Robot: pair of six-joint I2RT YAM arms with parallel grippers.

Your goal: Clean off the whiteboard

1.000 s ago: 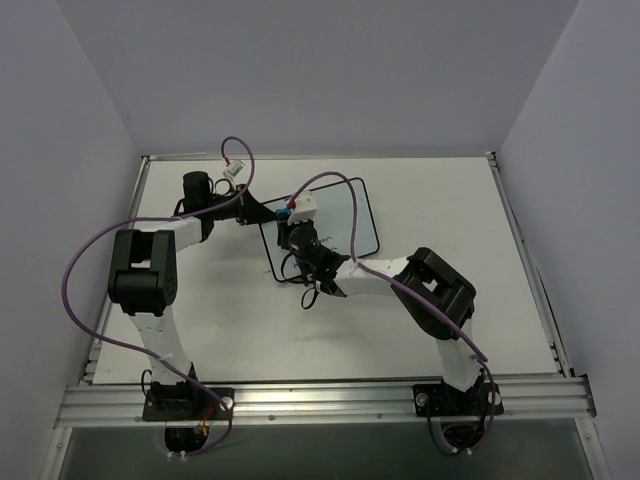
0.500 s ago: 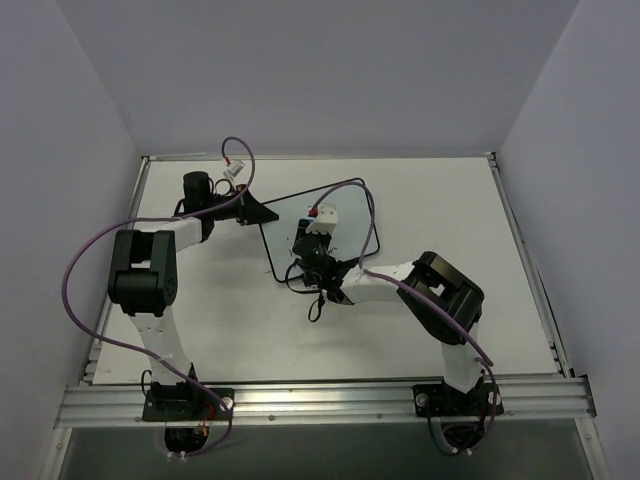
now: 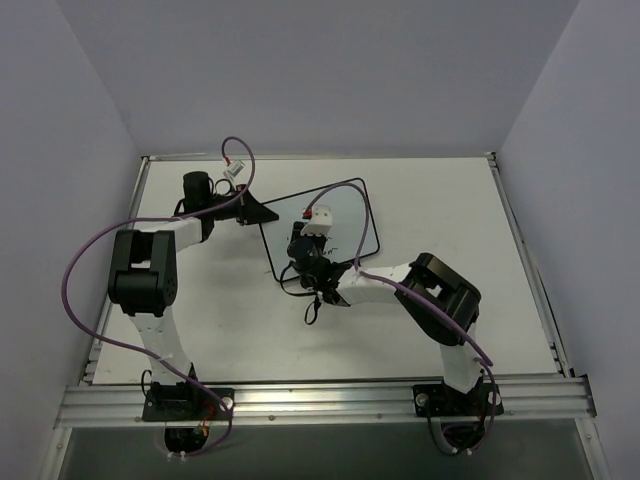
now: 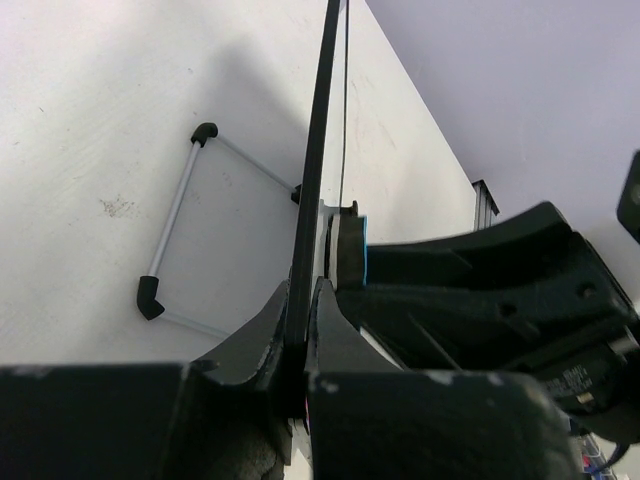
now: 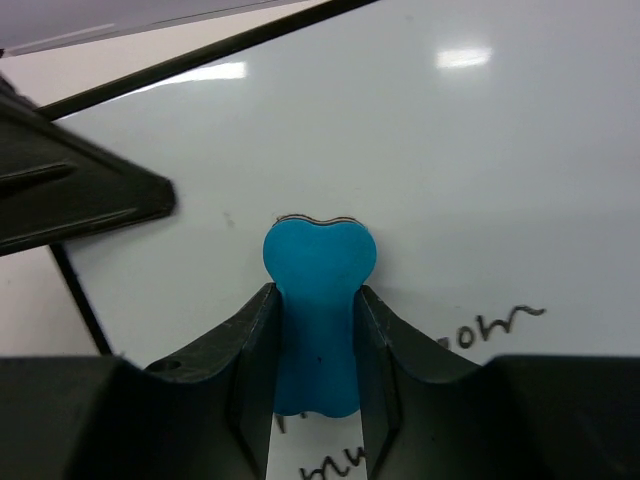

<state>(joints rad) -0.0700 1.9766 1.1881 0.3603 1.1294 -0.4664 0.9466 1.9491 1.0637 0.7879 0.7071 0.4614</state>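
Note:
The whiteboard (image 3: 352,212), white with a thin black frame, stands tilted at the table's far middle. My left gripper (image 3: 268,216) is shut on its left edge; in the left wrist view the frame (image 4: 318,150) runs edge-on between the fingers of that gripper (image 4: 303,310). My right gripper (image 5: 318,330) is shut on the blue bone-shaped eraser (image 5: 318,290), whose top end presses against the whiteboard (image 5: 450,150). Black handwriting (image 5: 495,325) shows to the lower right of the eraser and below it. From above, the right gripper (image 3: 306,228) sits over the board's left half.
A wire foot (image 4: 175,215) with black ends sticks out behind the board onto the white tabletop (image 3: 200,310). A black left finger (image 5: 80,195) reaches in over the board's left edge. Purple cables loop above both arms. Grey walls enclose the table.
The right gripper has slid the eraser rightward across the board from near its left edge, then a little back. The left gripper has kept its hold.

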